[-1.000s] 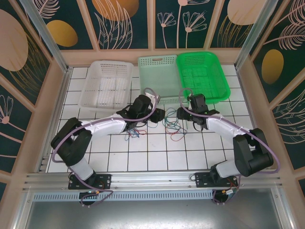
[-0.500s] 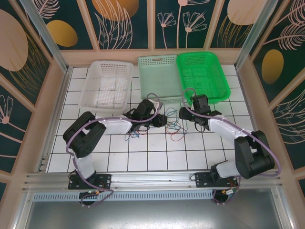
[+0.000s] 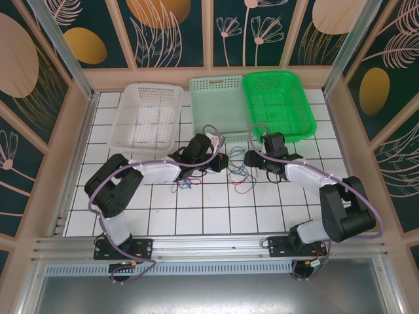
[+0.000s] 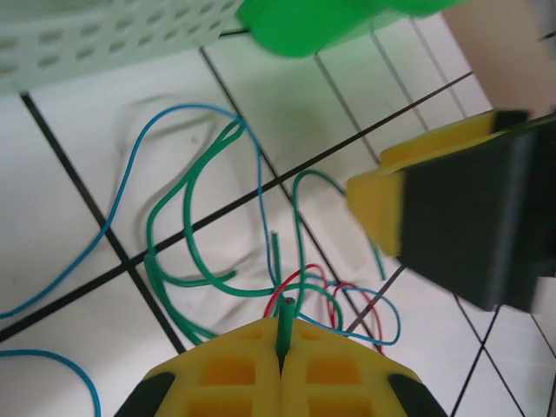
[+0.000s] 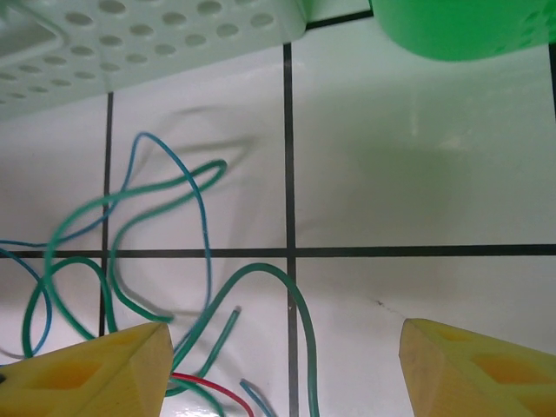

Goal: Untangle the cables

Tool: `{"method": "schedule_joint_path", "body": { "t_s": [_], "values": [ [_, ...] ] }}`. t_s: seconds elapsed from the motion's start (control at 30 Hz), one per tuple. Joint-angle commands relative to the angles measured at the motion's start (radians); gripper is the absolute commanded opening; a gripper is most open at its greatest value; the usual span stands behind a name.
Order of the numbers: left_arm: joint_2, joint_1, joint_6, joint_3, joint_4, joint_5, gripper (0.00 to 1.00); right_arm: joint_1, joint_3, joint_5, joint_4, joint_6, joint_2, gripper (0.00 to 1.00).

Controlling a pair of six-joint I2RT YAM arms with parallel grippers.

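Left gripper (image 4: 282,360) is clamping shut on the green cable (image 4: 284,323), which is lying looped with the blue cable (image 4: 106,230) and red cable (image 4: 308,274) on the worktop (image 4: 69,174). Right gripper (image 5: 285,347) is hovering, fingers apart. Risk: an unopposed pull could drag the whole tangle, or the thin end could slip free.

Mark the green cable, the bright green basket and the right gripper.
green cable (image 4: 284,323), left wrist view, its pinched end.
bright green basket (image 3: 270,73), top view, far rim.
right gripper (image 5: 285,347), right wrist view, midway between fingertips.
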Motion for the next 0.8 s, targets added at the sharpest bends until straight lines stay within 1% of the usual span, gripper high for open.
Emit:
{"method": "schedule_joint_path", "body": {
  "t_s": [0.0,0.1,0.17,0.27,0.37,0.43,0.53,0.57,0.6,0.77],
  "values": [
    [-0.067,-0.001,0.075,0.031,-0.043,-0.014,0.00,-0.012,-0.026,0.001,0.008,0.013,-0.019,0.71],
    [-0.103,-0.002,0.100,0.035,-0.065,-0.023,0.00,-0.015,-0.051,0.007,0.006,0.008,-0.068,0.71],
    [-0.131,-0.002,0.114,0.039,-0.070,-0.023,0.00,-0.015,-0.069,-0.011,-0.009,0.014,-0.092,0.72],
    [-0.161,-0.002,0.132,0.048,-0.055,0.021,0.00,-0.015,-0.098,-0.022,-0.041,0.057,-0.113,0.71],
    [-0.187,-0.002,0.166,0.055,-0.049,0.064,0.00,-0.022,-0.128,-0.005,-0.042,0.086,-0.142,0.71],
    [-0.206,-0.003,0.202,0.052,-0.051,0.074,0.00,-0.036,-0.141,-0.029,-0.023,0.092,-0.165,0.71],
    [-0.219,-0.003,0.246,0.048,-0.070,0.094,0.00,-0.044,-0.152,-0.103,0.023,0.092,-0.183,0.69],
    [-0.221,-0.003,0.254,0.045,-0.071,0.102,0.00,-0.043,-0.155,-0.126,0.036,0.089,-0.184,0.67],
    [-0.223,-0.004,0.256,0.040,-0.068,0.108,0.00,-0.044,-0.156,-0.143,0.045,0.087,-0.182,0.62],
    [-0.234,-0.003,0.252,0.001,-0.008,0.130,0.00,-0.046,-0.161,-0.142,0.039,0.085,-0.179,0.28]
  ]
}}
